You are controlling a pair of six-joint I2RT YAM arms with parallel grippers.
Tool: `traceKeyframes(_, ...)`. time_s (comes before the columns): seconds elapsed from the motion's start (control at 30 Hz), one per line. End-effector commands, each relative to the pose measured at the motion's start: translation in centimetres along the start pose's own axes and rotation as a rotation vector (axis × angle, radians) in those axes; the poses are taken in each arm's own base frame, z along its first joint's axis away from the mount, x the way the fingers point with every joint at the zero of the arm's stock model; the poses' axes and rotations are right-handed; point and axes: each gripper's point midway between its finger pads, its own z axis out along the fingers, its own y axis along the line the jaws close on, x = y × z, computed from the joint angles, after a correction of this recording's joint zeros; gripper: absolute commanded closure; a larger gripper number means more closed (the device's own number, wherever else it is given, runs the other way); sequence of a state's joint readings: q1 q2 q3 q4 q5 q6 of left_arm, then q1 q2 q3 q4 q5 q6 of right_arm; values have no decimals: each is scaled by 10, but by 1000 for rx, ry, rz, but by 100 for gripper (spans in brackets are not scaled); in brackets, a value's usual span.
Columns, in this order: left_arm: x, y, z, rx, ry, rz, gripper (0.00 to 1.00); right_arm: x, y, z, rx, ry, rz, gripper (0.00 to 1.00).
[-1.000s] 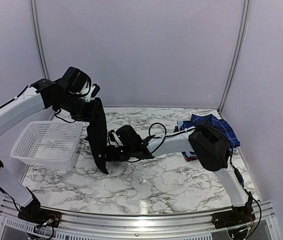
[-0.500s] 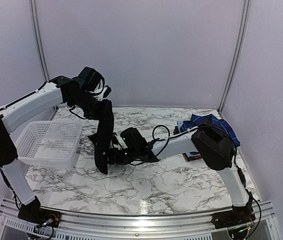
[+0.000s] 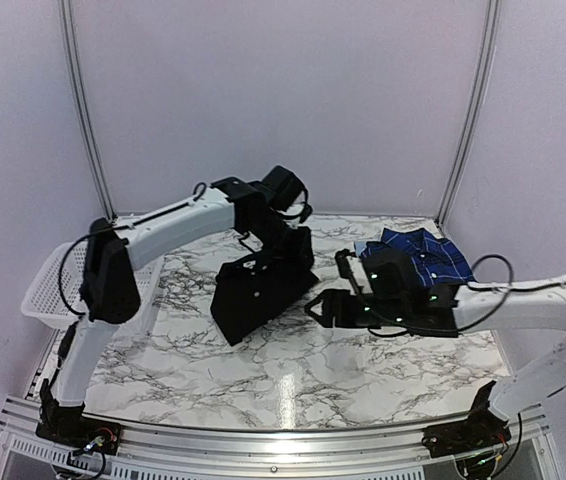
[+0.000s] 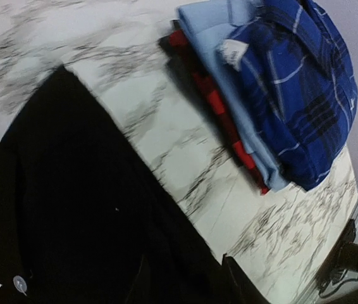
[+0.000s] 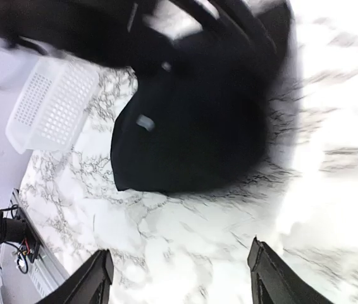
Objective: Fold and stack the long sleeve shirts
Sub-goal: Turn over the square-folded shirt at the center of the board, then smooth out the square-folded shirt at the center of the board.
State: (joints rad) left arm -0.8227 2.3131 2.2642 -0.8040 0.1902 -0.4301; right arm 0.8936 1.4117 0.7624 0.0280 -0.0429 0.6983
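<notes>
The plain black shirt (image 3: 261, 287) hangs from my left gripper (image 3: 295, 240), which is opening at its upper edge; its lower part rests bunched on the marble table (image 3: 263, 380) near the middle. In the left wrist view the black cloth (image 4: 71, 209) fills the lower left, with small white buttons, and runs between the left gripper's (image 4: 185, 282) fingers. My right gripper (image 3: 315, 306) is open and empty, just right of the shirt, and stands over bare marble in the right wrist view (image 5: 182, 278). A folded stack lies at the back right: blue plaid (image 3: 423, 255) over light blue (image 4: 229, 95) and red (image 4: 210, 101).
The white mesh basket (image 3: 45, 288) sits at the table's left edge, partly behind my left arm; it also shows in the right wrist view (image 5: 49, 104). The right arm stretches low across the right side of the table.
My left arm swung right from beside the basket to the table's middle, carrying the black shirt, whose lower part now rests on the marble. My right gripper drew back right, away from the shirt.
</notes>
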Motion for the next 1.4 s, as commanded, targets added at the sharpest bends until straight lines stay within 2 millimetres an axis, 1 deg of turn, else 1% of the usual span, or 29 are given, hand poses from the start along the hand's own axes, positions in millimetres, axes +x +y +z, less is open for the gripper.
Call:
traceKeyframes(0.0, -13, -74, 32, 112, -75, -26, 49, -13, -56, -74, 225, -136, -12, 28)
traceKeyframes(0.03, -16, -78, 34, 119, -93, -39, 40, -15, -64, -83, 235, -147, -8, 27)
traceKeyframes(0.07, -21, -79, 30, 117, -119, -44, 34, -17, -69, -87, 240, -150, -10, 26)
traceKeyframes(0.1, -24, -79, 23, 105, -144, -42, 29, -18, -72, -87, 243, -142, -16, 26)
traceKeyframes(0.13, -29, -77, 12, 88, -175, -36, 22, -19, -74, -84, 250, -129, -25, 26)
traceKeyframes(0.17, -33, -73, -1, 62, -204, -31, 19, -22, -73, -80, 256, -117, -36, 25)
traceKeyframes(0.2, -36, -66, -12, 33, -226, -29, 18, -24, -72, -75, 261, -106, -47, 25)
traceKeyframes(0.23, -38, -56, -27, -4, -251, -35, 18, -25, -70, -68, 259, -96, -53, 25)
traceKeyframes(0.3, -35, -29, -48, -85, -275, -66, 18, -30, -66, -55, 246, -86, -68, 25)
traceKeyframes(0.37, -20, 5, -63, -169, -269, -104, 18, -33, -66, -40, 256, -61, -90, 25)
traceKeyframes(0.43, -3, 33, -76, -215, -258, -131, 19, -37, -69, -28, 285, -43, -113, 26)
traceKeyframes(0.47, 4, 42, -87, -217, -265, -141, 19, -39, -72, -22, 295, -37, -121, 26)
traceKeyframes(0.5, 15, 55, -88, -222, -253, -155, 19, -41, -75, -15, 296, -32, -122, 26)
traceKeyframes(0.6, 44, 86, -88, -178, -227, -207, 22, -45, -85, 6, 298, -2, -122, 27)
traceKeyframes(0.63, 61, 99, -83, -177, -201, -223, 23, -46, -89, 12, 303, 11, -122, 27)
traceKeyframes(0.7, 77, 110, -80, -139, -189, -240, 23, -49, -94, 25, 291, 26, -115, 28)
traceKeyframes(0.8, 90, 114, -69, -67, -155, -253, 23, -55, -109, 38, 304, 30, -86, 29)
traceKeyframes(0.83, 94, 118, -63, -72, -143, -255, 23, -56, -115, 42, 314, 33, -79, 29)
traceKeyframes(0.93, 100, 132, -45, -106, -115, -269, 23, -57, -121, 60, 302, 64, -73, 30)
traceKeyframes(0.97, 100, 137, -42, -124, -117, -274, 23, -58, -123, 65, 306, 70, -72, 30)
traceKeyframes(1.03, 104, 148, -29, -164, -101, -295, 23, -58, -125, 74, 309, 84, -73, 30)
traceKeyframes(1.07, 104, 151, -25, -173, -103, -301, 23, -58, -126, 78, 312, 90, -71, 31)
traceKeyframes(1.13, 103, 152, -16, -164, -101, -310, 24, -56, -129, 84, 319, 102, -66, 32)
traceKeyframes(1.3, 102, 150, 5, -137, -83, -324, 32, -46, -133, 94, 327, 138, -61, 36)
traceKeyframes(1.33, 101, 148, 9, -131, -80, -324, 35, -43, -132, 96, 326, 145, -64, 37)
traceKeyframes(1.37, 101, 146, 12, -128, -79, -325, 40, -41, -130, 98, 323, 149, -66, 39)
